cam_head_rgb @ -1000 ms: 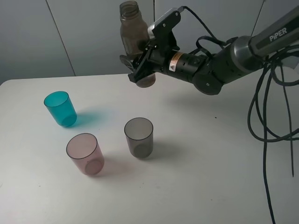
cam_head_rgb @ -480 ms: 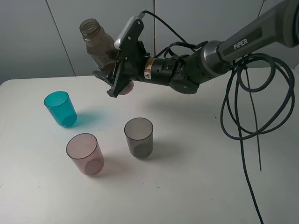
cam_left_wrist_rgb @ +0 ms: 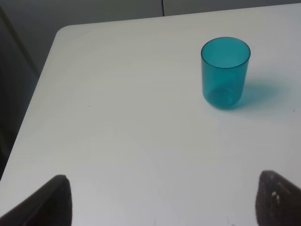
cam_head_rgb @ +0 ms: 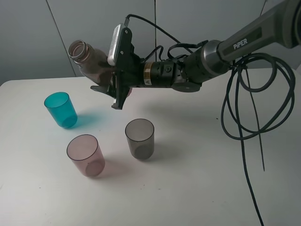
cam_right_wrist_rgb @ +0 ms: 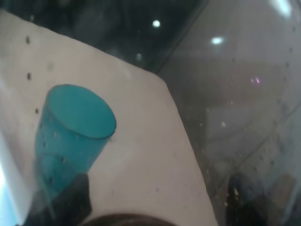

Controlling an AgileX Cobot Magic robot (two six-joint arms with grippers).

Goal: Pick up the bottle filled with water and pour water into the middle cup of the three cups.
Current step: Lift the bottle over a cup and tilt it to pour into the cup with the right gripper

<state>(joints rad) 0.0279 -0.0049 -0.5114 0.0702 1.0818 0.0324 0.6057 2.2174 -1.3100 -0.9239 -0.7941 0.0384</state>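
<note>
— Which step is this?
— The carry before the pour; the right hand [cam_head_rgb: 113, 89] is clamped tight on the bottle [cam_head_rgb: 91, 63], held tilted in the air behind the teal cup [cam_head_rgb: 60, 109]; the pink middle cup [cam_head_rgb: 85, 155] stands nearer on the surface [cam_head_rgb: 202, 169], not under the mouth; next, I judge, bring the mouth over it.
— And the wrist views?
— The right sees only the teal cup, through the bottle; the left shows the left hand [cam_left_wrist_rgb: 162, 202] spread wide, empty.

Looks like a robotics lab tbh: bare white tabletop [cam_head_rgb: 197, 188] under the black claw [cam_head_rgb: 112, 92], plain grey panelled wall [cam_head_rgb: 28, 37] behind it, loose black cables [cam_head_rgb: 224, 115] hanging off its PIPER-marked arm [cam_head_rgb: 211, 56].
</note>
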